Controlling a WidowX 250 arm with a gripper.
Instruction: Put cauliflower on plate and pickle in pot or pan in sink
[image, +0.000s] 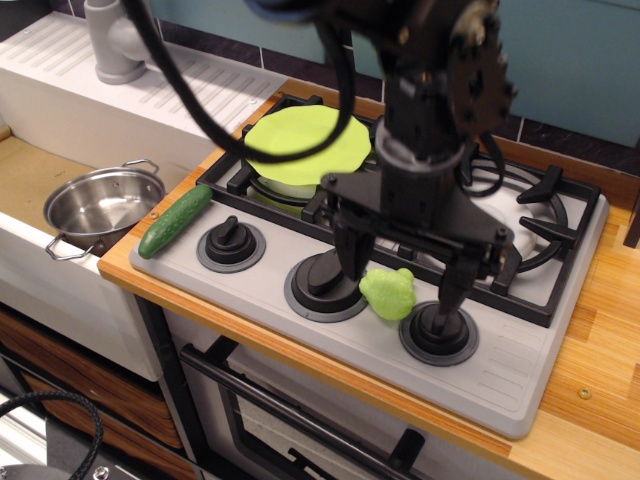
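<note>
The light-green lumpy cauliflower (389, 293) sits on the grey stove front between two knobs. My gripper (402, 281) is open and low over it, one finger on each side, not closed on it. The lime-green plate (300, 135) lies on the back left burner, partly hidden by the arm. The dark green pickle (175, 220) lies at the stove's left edge on the grey stove top. The steel pot (100, 205) stands in the sink (25, 180) at the left, empty.
Three black knobs (230, 240) line the stove front. Black burner grates (540, 235) cover the stove top. A grey faucet (115, 40) and ribbed white drainboard (190, 85) are behind the sink. The wooden counter (610, 340) runs along the right.
</note>
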